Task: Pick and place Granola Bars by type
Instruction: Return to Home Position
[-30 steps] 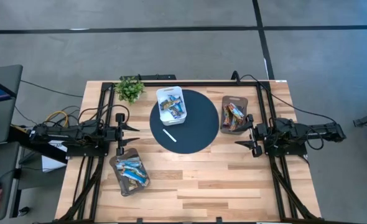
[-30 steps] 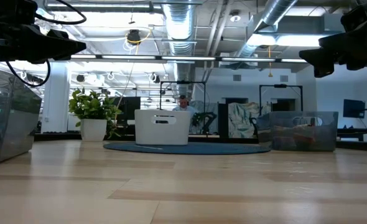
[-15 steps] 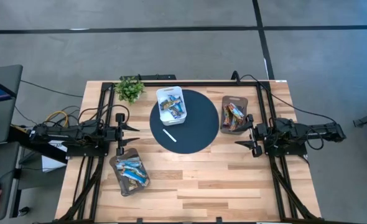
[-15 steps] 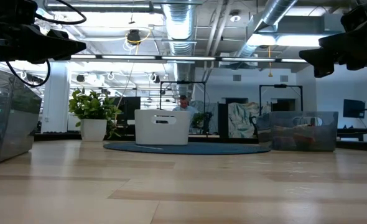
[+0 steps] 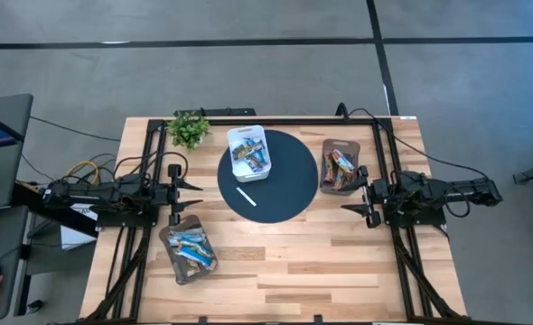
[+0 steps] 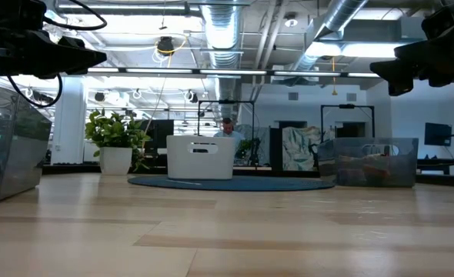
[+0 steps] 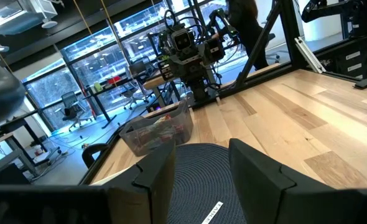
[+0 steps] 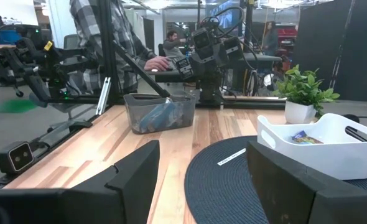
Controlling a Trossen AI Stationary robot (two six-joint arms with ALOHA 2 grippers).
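Granola bars lie in three bins: mixed ones in a white bin [image 5: 249, 153] on the far part of a dark round mat [image 5: 280, 185], blue-and-white ones in a clear bin [image 5: 189, 251] near the left arm, multicoloured ones in a clear bin [image 5: 339, 166] at the right. My left gripper [image 5: 197, 187] hangs open above the table's left side, pointing level at the mat. My right gripper [image 5: 346, 207] hangs open at the right side, also pointing at the mat. Neither has anything between its fingers [image 7: 158, 171] [image 8: 137, 168].
A thin white stick [image 5: 247, 196] lies on the mat near its middle. A small potted plant [image 5: 188, 129] stands at the far left corner. Black frame rails run along the table's left, right and far edges. A person stands beyond the table's left side [image 8: 102, 31].
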